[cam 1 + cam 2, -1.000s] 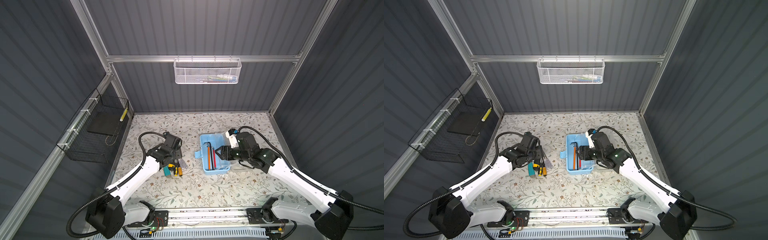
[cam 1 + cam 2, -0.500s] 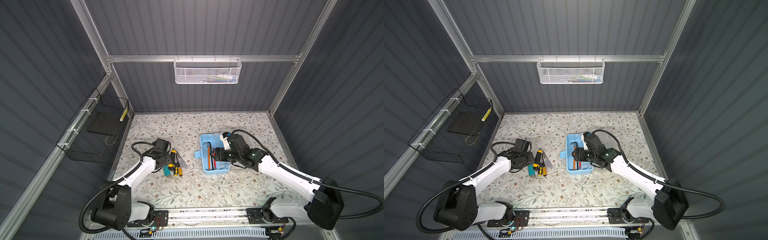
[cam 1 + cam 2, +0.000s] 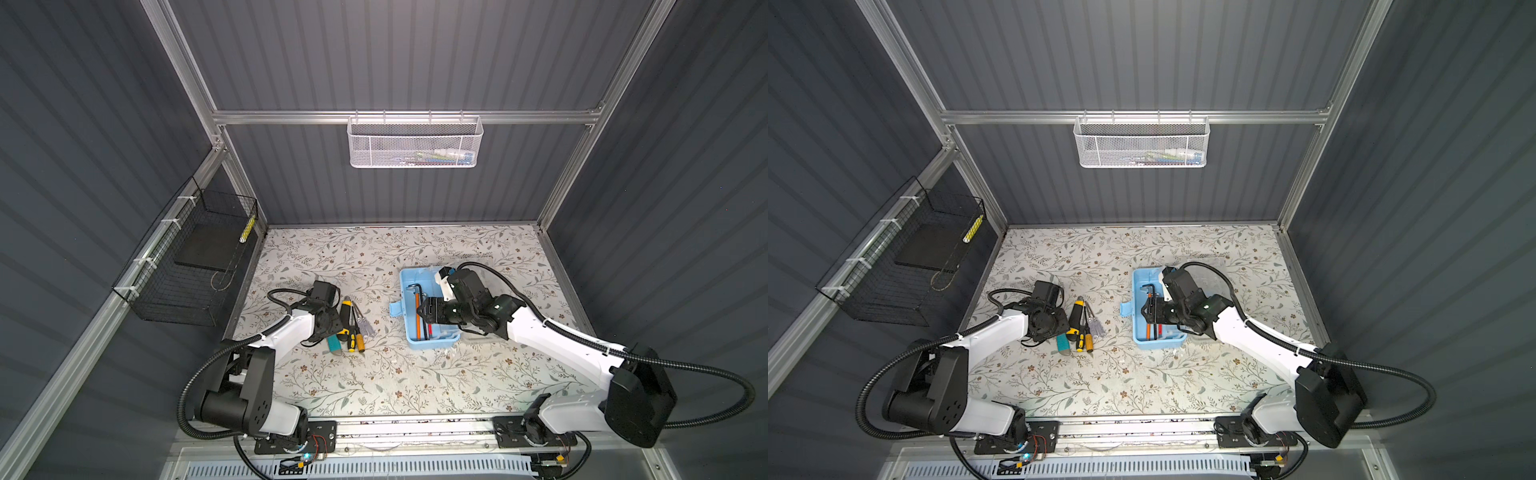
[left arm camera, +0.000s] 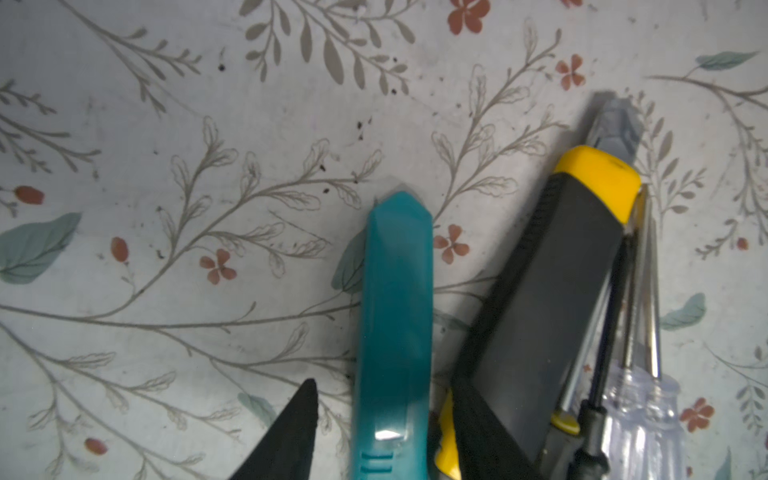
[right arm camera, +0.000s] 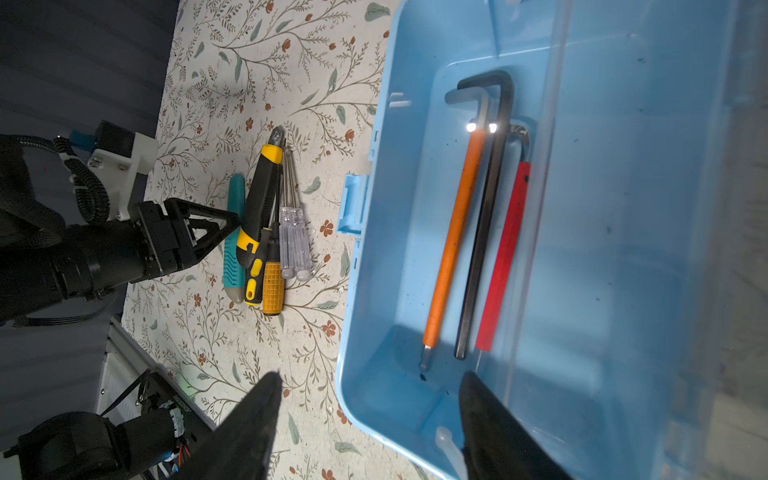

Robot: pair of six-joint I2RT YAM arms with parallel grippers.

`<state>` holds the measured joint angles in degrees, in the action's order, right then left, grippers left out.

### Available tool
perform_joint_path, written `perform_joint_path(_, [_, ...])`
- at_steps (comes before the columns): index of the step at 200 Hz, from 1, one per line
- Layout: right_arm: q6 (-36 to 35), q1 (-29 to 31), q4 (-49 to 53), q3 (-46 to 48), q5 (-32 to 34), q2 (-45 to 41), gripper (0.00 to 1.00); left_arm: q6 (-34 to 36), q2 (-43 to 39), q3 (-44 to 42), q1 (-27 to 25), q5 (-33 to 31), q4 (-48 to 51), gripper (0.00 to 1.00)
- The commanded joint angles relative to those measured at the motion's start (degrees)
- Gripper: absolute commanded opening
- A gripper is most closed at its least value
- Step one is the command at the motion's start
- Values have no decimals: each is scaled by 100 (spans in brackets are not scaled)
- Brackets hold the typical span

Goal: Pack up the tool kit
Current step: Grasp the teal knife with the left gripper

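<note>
Right wrist view: right tool [image 5: 370,376] apart over blue box [image 5: 399,249] wall, left tool [image 5: 227,221] apart around teal handle [image 5: 232,266].

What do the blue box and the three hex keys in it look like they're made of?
The blue box looks like smooth moulded plastic: soft sheen, rounded corners. The black hex key looks like dark-finished metal. The orange hex key and red hex key seem metal in coloured coating or sleeves, since bare grey ends show.

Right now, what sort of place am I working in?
Likely a purpose-built robot test cell: dark ribbed wall panels on an aluminium frame, a floral-patterned tabletop, and a white mesh basket and black wire basket hung on the walls.
</note>
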<state>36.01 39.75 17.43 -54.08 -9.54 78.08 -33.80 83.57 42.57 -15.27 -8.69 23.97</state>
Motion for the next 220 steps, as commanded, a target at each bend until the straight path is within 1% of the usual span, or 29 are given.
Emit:
perform_joint_path(1, [31,24,-30,-120,-46,58,68,134,145,-75,41,109,-65,49])
perform_joint_path(29, [4,19,-9,-99,-39,73,68,129,199,-146,41,60,-114,44])
perform_joint_path(85, [11,17,-71,-41,-56,78,68,214,119,-110,41,-62,62,44])
perform_joint_path(141, [75,-5,-255,47,-187,137,68,295,286,-64,32,1,53,32])
perform_joint_path(153, [64,-11,-270,64,-189,138,68,301,273,-66,33,-23,42,32])
perform_joint_path(184, [66,-43,-293,96,-203,128,68,339,273,5,33,-9,101,26])
perform_joint_path(220, [88,-78,-319,117,-249,102,68,375,-38,118,33,25,271,24])
